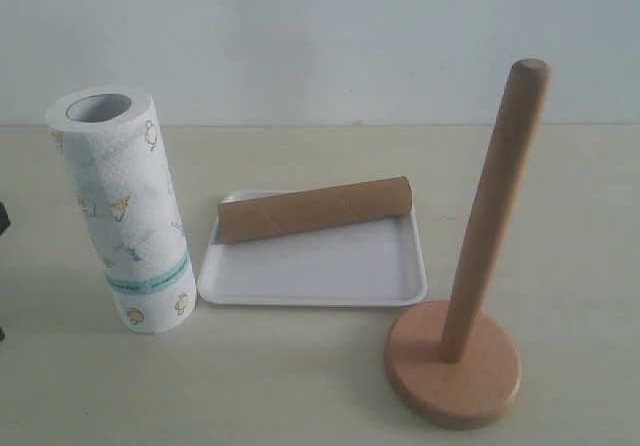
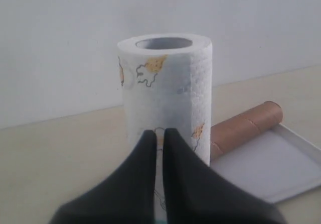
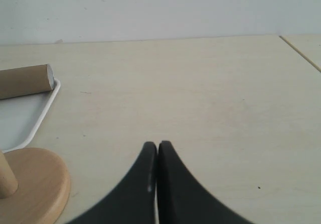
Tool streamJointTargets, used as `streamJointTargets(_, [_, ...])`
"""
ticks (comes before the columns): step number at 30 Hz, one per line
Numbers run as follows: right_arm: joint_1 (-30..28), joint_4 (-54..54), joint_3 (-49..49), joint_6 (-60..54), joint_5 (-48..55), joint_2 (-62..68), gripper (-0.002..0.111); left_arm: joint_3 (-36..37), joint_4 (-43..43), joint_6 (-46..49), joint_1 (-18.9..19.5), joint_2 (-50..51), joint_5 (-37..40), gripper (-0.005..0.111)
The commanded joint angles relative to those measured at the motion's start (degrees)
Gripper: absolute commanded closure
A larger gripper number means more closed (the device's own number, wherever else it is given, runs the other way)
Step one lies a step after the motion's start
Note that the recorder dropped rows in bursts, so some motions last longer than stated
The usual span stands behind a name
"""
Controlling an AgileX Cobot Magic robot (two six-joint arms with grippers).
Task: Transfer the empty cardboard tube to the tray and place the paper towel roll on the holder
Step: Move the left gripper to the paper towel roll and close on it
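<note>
The paper towel roll [image 1: 120,206] stands upright on the table at the left, teal band near its bottom. Across the far part of the white tray [image 1: 320,271] in the middle lies the empty cardboard tube [image 1: 315,209]. The wooden holder [image 1: 455,366] stands at the right front with its pole bare. My left gripper [image 2: 159,132] is shut and empty, close in front of the roll [image 2: 170,83]; the tube [image 2: 246,126] and tray [image 2: 271,169] show beyond it. My right gripper [image 3: 157,144] is shut and empty over bare table beside the holder base [image 3: 30,184].
A pale wall runs along the back of the light table. A table seam [image 3: 301,53] shows in the right wrist view. Something small and dark [image 1: 3,216] pokes in at the exterior view's left edge; neither gripper shows in full there.
</note>
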Motion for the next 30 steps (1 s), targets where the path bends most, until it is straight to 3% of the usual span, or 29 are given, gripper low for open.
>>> streamJointTargets(1, [-0.31,-0.17,0.25,0.0,-0.28,-0.23,0.108,-0.32,0.4,-0.72,0.12,1.61,-1.13,0.103])
streamJointTargets(15, [-0.31,-0.17,0.25,0.0,-0.28,-0.23,0.108,-0.32,4.6,-4.75,0.12,1.62,1.63,0.1])
streamJointTargets(19, [-0.31,-0.17,0.25,0.0,-0.28,-0.23,0.108,-0.32,5.73,-5.03,0.12,1.62,1.52,0.074])
streamJointTargets(25, [-0.31,-0.17,0.25,0.0,-0.28,-0.23,0.108,-0.32,5.73,-5.03,0.12,1.62,-2.57,0.002])
streamJointTargets(26, [-0.31,-0.17,0.25,0.0,-0.28,-0.23,0.108,-0.32,5.73,-5.31,0.12,1.62,-4.33,-0.003])
streamJointTargets(30, [-0.31,-0.17,0.25,0.0,-0.28,-0.23,0.108,-0.32,6.63,-6.29,0.12,1.62,-9.18,-0.003])
